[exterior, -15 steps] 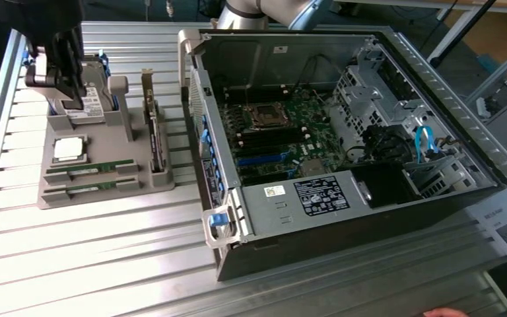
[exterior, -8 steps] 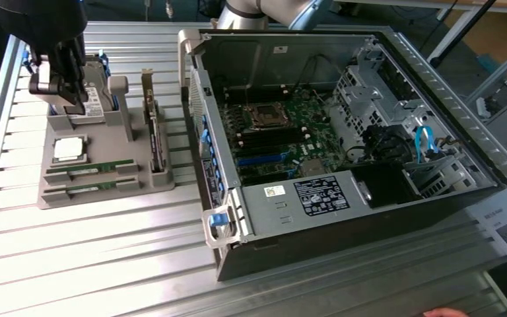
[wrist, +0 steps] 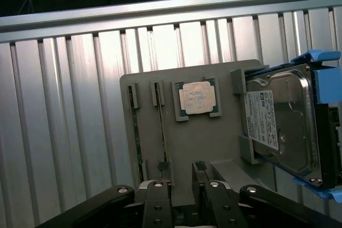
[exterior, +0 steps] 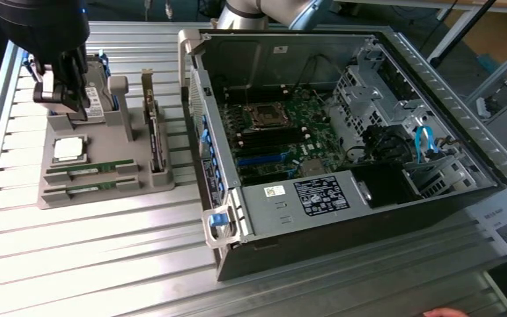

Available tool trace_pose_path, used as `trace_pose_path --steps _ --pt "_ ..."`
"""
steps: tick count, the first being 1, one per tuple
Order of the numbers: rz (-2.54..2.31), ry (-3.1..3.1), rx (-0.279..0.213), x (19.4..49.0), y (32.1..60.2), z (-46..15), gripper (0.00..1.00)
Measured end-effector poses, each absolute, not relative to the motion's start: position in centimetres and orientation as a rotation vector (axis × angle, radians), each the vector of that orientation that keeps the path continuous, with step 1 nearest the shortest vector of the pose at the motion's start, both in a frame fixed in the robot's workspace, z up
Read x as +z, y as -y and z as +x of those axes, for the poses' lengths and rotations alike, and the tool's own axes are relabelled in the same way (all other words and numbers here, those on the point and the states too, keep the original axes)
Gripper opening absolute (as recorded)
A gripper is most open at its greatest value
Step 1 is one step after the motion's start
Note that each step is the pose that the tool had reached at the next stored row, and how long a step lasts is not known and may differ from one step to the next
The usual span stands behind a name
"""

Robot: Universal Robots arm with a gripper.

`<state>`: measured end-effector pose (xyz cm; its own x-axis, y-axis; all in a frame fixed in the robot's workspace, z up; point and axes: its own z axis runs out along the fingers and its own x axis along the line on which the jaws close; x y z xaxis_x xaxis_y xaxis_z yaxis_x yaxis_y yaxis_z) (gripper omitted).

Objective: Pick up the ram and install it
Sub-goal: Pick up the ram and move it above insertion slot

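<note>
Two ram sticks, thin and green, lie in slots at the front of the grey holder [exterior: 103, 198]: one ram stick [exterior: 90, 170] and a second [exterior: 90, 189] beside it. In the wrist view they show edge-on, as the ram stick [wrist: 161, 126] and its neighbour [wrist: 132, 132]. My gripper [exterior: 64, 99] hangs above the back of the holder, near the hard drive [wrist: 283, 121], well apart from the ram. In the wrist view the gripper [wrist: 181, 168] is open with nothing between its fingers. The open computer case [exterior: 236, 218] lies at the exterior view's right, its motherboard [exterior: 276, 142] exposed.
The holder also carries a square silver processor [exterior: 68, 148], seen again as the processor [wrist: 196, 98], and an upright dark expansion card [exterior: 155, 142]. All rests on a ribbed metal table [exterior: 95, 264]. A hand [exterior: 443, 312] shows at the bottom edge.
</note>
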<state>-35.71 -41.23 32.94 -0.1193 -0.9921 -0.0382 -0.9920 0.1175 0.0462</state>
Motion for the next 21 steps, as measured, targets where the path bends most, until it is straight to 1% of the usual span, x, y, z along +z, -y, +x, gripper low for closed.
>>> trace_pose_path --steps 21 --pt "2.084 2.346 -0.094 30.3 41.5 -35.8 0.3"
